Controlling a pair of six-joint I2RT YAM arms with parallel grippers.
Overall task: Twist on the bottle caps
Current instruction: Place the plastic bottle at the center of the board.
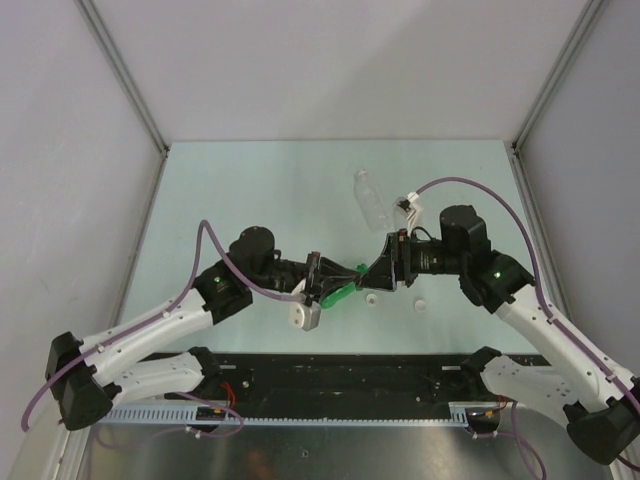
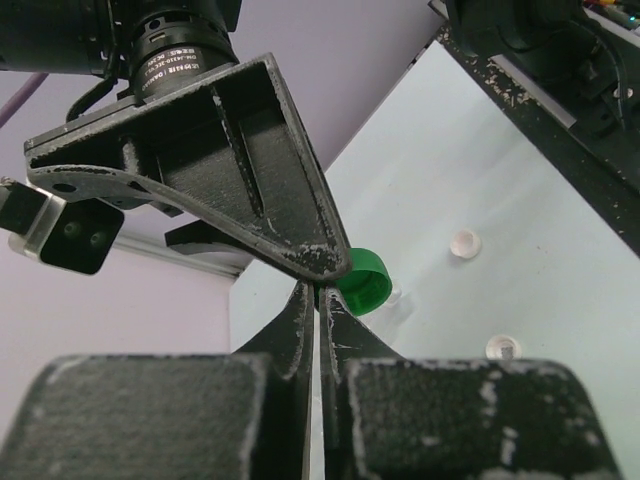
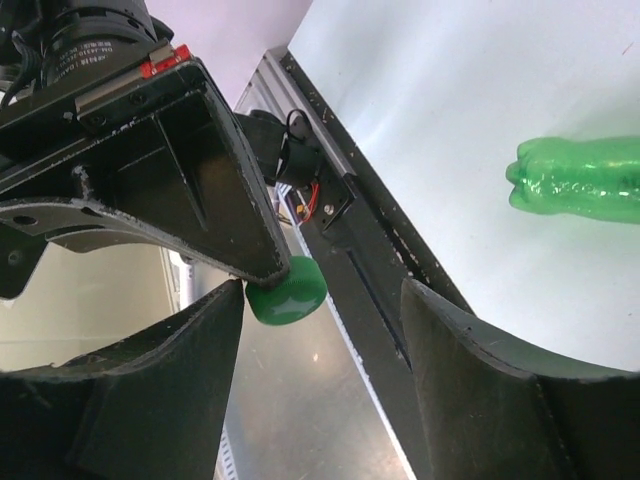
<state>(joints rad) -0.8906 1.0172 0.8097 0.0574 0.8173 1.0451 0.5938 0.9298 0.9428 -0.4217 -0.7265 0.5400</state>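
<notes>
We hold the green cap (image 3: pixel 285 292) aloft at the tips of the left fingers (image 2: pixel 295 335), which are closed to a thin slit and appear to pinch its edge, so that the right fingers (image 3: pixel 160 390), spread wide and empty, can take it squarely. Both arms reach inward, tips meeting above the worktop (image 1: pixel 260 190). The green bottle (image 3: pixel 585 178) lies just beside, ungripped; two white caps (image 2: pixel 465 243) wait nearby

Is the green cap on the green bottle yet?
No. The green cap shows well apart from the green bottle, which lies on the table.
</notes>
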